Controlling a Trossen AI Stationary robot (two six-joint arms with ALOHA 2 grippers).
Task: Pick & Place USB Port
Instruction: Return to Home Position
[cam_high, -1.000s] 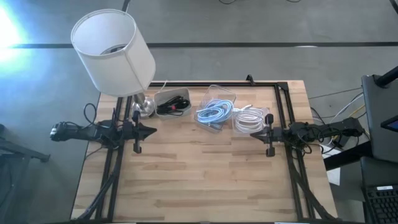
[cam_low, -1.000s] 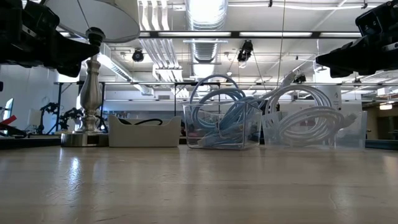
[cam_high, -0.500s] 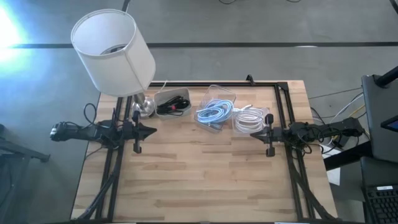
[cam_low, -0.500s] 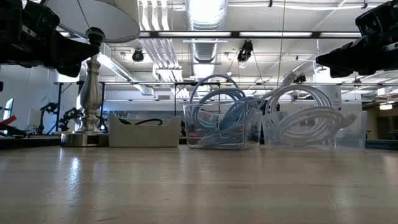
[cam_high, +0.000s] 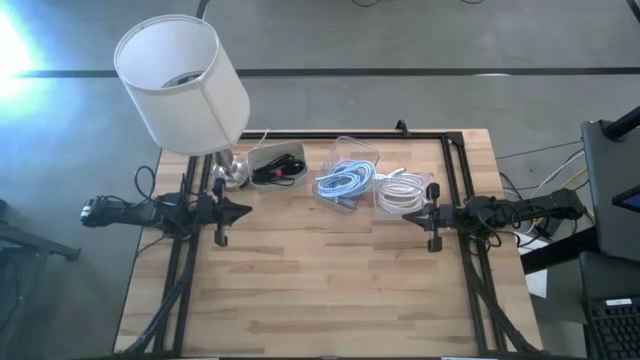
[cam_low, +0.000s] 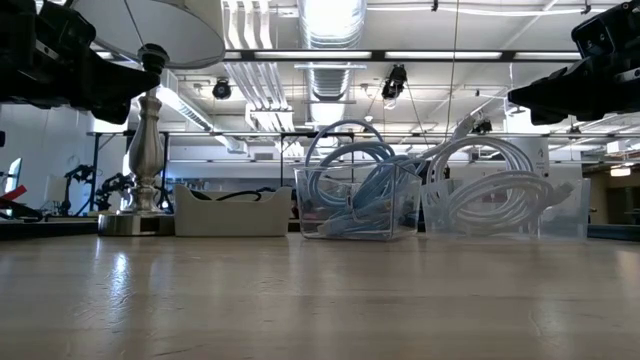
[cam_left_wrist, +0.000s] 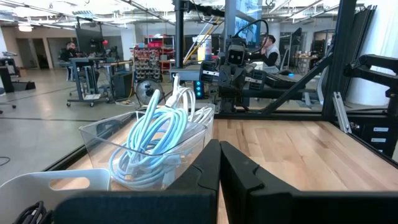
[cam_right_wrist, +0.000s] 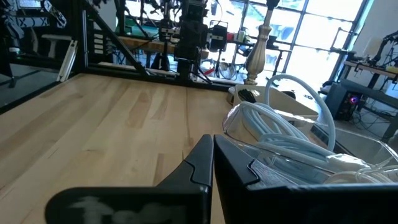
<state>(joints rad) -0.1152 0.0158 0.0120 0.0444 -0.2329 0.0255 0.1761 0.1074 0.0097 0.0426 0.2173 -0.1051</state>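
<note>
Pale wood for the table, biggest of all, edged with a black frame along its rear and side edges.

Next in size, one lamp: white drum shade, silvery base planted at the table's rear left corner.

Then two dark arms, one at each side edge, both level and pointing inward toward each other. Left gripper raised above the table near the left edge, fingers pressed tight together with nothing held. Right gripper raised likewise near the right edge, fingers also closed on nothing; from above, tips overlapping the nearest side of the right-hand bin, yet in the low view riding well above it.

Three bins in a row close to the rear edge. One white opaque bin just beside the lamp base, holding one black cable. Two clear ones: left transparent bin at the middle of the row, right transparent bin just beside it, toward the right edge.

Smallest, the task's cables. Blue USB cable coiled inside the left transparent bin, loops rising over its rim. White USB cable looped inside the right transparent bin, also poking above the rim; cannot tell the count of separate cords in either tangle.
</note>
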